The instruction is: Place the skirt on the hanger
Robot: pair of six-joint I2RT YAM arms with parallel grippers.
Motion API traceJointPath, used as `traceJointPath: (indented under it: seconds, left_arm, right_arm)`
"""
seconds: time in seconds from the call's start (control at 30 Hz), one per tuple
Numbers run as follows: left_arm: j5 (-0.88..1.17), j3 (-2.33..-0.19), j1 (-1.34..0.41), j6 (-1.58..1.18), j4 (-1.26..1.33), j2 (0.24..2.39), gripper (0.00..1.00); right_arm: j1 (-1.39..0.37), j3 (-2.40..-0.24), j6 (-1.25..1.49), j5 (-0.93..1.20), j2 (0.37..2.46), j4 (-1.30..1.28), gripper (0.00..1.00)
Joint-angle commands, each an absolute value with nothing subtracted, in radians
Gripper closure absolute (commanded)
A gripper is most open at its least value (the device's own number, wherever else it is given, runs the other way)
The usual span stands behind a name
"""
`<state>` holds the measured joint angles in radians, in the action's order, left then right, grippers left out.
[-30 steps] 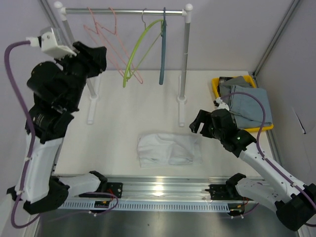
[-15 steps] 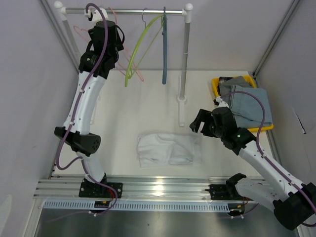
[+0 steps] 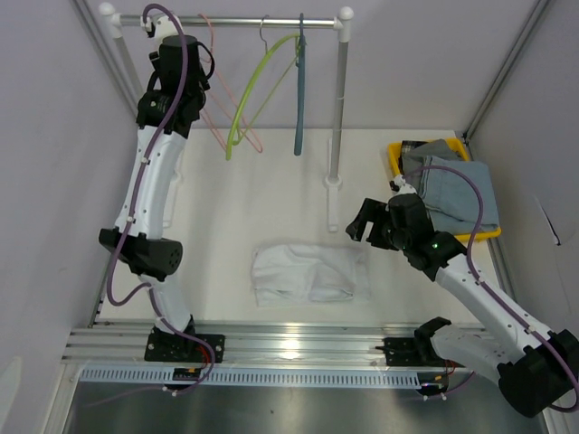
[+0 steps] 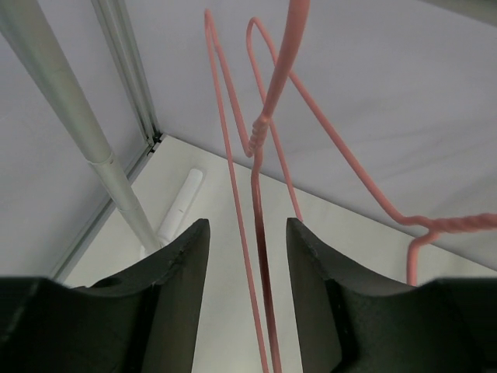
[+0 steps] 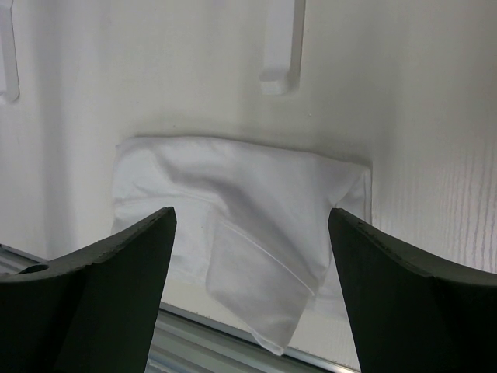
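Observation:
The white skirt (image 3: 310, 271) lies crumpled flat on the table near the front, and shows in the right wrist view (image 5: 241, 202). Two pink wire hangers (image 3: 217, 136) hang at the left end of the rack rail (image 3: 253, 20). My left gripper (image 3: 192, 74) is raised to the rail, open, with a pink hanger's wires (image 4: 260, 155) running between its jaws (image 4: 247, 233) without contact. My right gripper (image 3: 362, 221) is open and empty, hovering well above the table behind the skirt's right end (image 5: 252, 214).
A green hanger (image 3: 258, 90) and a blue hanger (image 3: 297, 99) hang further right on the rail. The rack's right post (image 3: 339, 108) stands behind the skirt. A yellow bin (image 3: 395, 158) holding folded grey clothes sits at the right.
The left arm swung from close to the camera down to the rack, then shifted slightly left along the pink hangers. The right arm and the skirt have barely moved.

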<state>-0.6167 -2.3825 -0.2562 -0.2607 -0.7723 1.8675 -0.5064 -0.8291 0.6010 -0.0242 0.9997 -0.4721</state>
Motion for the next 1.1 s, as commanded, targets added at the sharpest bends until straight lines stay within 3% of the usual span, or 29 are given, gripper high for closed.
traceJointPath:
  seconds: [0.0,0.2,0.43,1.07]
  left_arm:
    - [-0.595,-2.418,-0.238,-0.252,-0.765,1.882,0.52]
    - [-0.583,-2.422,-0.232,-0.236,-0.761,1.885,0.66]
    - [-0.584,-2.434,-0.232,-0.212,-0.752,1.861,1.0]
    - [-0.399,-2.425,-0.232,-0.133,-0.687,1.727,1.0]
  right_arm:
    - [-0.502,-0.833,0.581,-0.012,1.003,-0.426,0.15]
    - [-0.499,-0.824,0.58,0.02,1.014,-0.414,0.15]
    - [-0.495,-0.818,0.575,0.026,1.009,-0.41,0.16]
    - [-0.48,-0.793,0.555,0.051,0.994,-0.391,0.17]
